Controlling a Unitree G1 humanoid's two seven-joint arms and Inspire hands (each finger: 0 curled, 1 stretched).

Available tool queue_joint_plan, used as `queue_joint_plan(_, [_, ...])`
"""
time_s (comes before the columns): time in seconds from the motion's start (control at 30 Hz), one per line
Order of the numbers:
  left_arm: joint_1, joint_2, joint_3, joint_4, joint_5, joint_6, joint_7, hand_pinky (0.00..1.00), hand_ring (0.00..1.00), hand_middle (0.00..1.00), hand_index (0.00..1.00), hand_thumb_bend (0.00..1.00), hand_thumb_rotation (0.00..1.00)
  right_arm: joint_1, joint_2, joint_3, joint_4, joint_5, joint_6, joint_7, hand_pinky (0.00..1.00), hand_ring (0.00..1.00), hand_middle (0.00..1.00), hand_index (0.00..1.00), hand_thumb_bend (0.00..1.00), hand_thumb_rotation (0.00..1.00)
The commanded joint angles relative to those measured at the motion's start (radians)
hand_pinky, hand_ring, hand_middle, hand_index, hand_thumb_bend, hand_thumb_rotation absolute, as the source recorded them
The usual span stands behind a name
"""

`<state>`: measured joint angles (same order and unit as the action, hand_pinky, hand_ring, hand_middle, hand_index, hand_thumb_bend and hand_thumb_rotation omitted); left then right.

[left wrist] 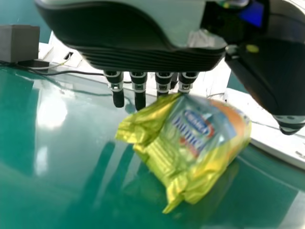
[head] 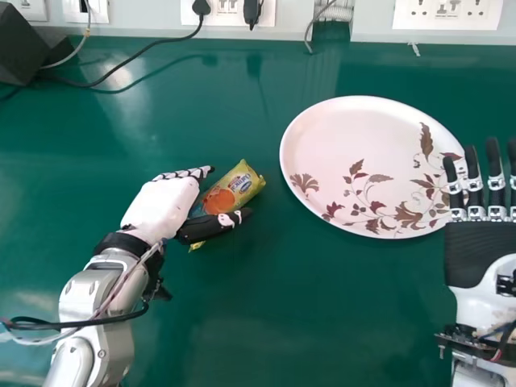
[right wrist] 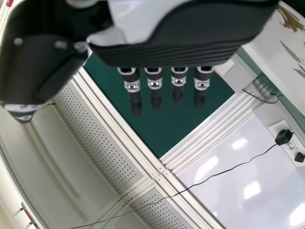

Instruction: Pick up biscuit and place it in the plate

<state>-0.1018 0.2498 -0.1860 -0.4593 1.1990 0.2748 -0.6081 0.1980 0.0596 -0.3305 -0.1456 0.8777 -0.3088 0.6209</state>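
My left hand (head: 165, 203) is at the left of the table in the head view, its fingers and thumb on either side of the yellow biscuit packet (head: 234, 189). In the left wrist view the packet (left wrist: 198, 138) sits tilted in front of the left hand (left wrist: 138, 88); the fingers are fairly straight, some tips hidden behind the wrapper, and the thumb stands apart from it. The white plate (head: 322, 145) with brown leaf patterns lies to the packet's right. My right hand (head: 484, 242), open with straight fingers, is by the plate's right rim; it also hangs into the right wrist view (right wrist: 164, 78).
A dark box (head: 28, 48) and black cables (head: 121, 66) are at the table's far left. Wall sockets (head: 446, 14) line the back edge. Green tabletop (head: 298, 314) spreads between the arms, in front of the plate.
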Motion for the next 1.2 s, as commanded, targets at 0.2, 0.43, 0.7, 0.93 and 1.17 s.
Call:
queue_joint_plan(0.2, [-0.022,0.027,-0.019,0.056,-0.005,0.013,0.004,1.00,1.00,1.00,1.00,1.00,0.72,0.035,0.051,0.006,0.028,0.005,0.010,-0.012,0.95,1.00,0.99,0.93,1.00,0.36])
queue_joint_plan(0.43, [-0.048,0.055,-0.044,0.091,-0.003,0.017,-0.023,1.00,1.00,1.00,1.00,1.00,0.72,0.032,0.050,0.007,0.030,0.011,0.016,-0.008,0.96,1.00,0.98,0.92,1.00,0.33])
queue_joint_plan(0.7, [-0.062,0.058,-0.076,0.131,-0.001,0.026,-0.011,1.00,1.00,1.00,0.99,1.00,0.72,0.033,0.049,0.008,0.025,0.009,0.015,-0.017,0.95,1.00,0.98,0.91,1.00,0.31])
queue_joint_plan(0.93, [-0.073,0.066,-0.106,0.178,0.000,0.028,0.020,1.00,1.00,1.00,1.00,1.00,0.71,0.028,0.050,0.009,0.026,0.010,0.015,-0.018,0.97,1.00,0.97,0.90,1.00,0.29])
queue_joint_plan(1.17, [-0.089,0.080,-0.133,0.227,-0.005,0.027,0.019,1.00,1.00,1.00,1.00,1.00,0.72,0.029,0.053,0.010,0.022,0.004,0.008,-0.020,0.98,1.00,0.97,0.90,1.00,0.30])
